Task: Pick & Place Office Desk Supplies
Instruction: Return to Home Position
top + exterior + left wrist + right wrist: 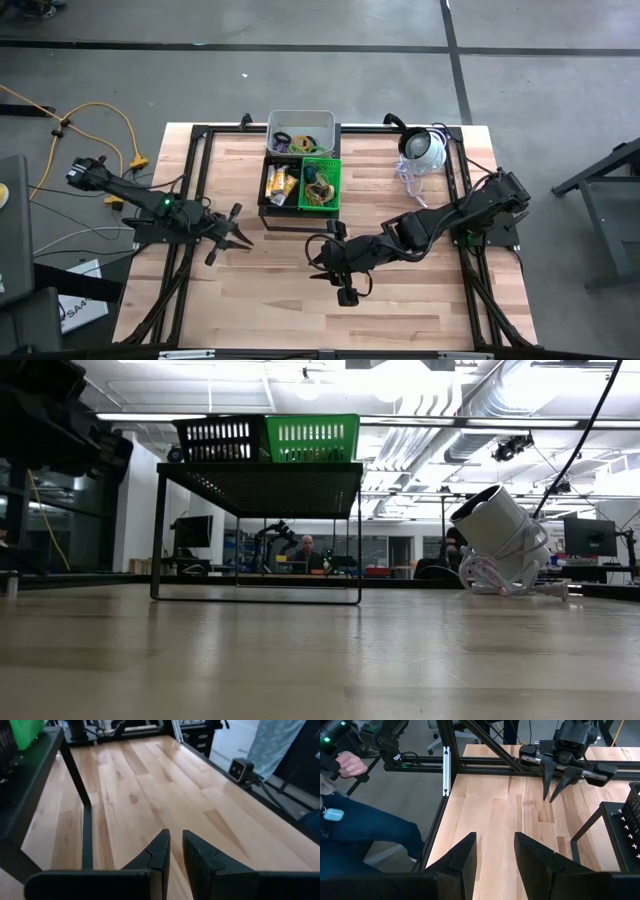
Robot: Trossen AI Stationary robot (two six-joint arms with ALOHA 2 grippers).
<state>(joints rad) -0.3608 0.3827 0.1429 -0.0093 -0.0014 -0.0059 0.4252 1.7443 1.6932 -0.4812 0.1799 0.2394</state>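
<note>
- The office desk supplies are kept on the black shelf (262, 207) at the worktop's (400, 290) far edge. Loops (283, 140) lie in the gray bin (302, 113), yellow packets (280, 185) in the black bin (265, 183), and rubber bands (320, 190) in the green bin (338, 185).
- The left pincer (176, 834) is held empty and narrowly parted, to the left of the shelf's front.
- The right pincer (495, 837) is held empty with a wider gap, just before the shelf and clear of the bins.

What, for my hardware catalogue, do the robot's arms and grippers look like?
The left arm and right arm are dark, slim, jointed; the left carries a small green light. The left gripper and right gripper each have two black, wedge-shaped fingers tapering to points.
</note>
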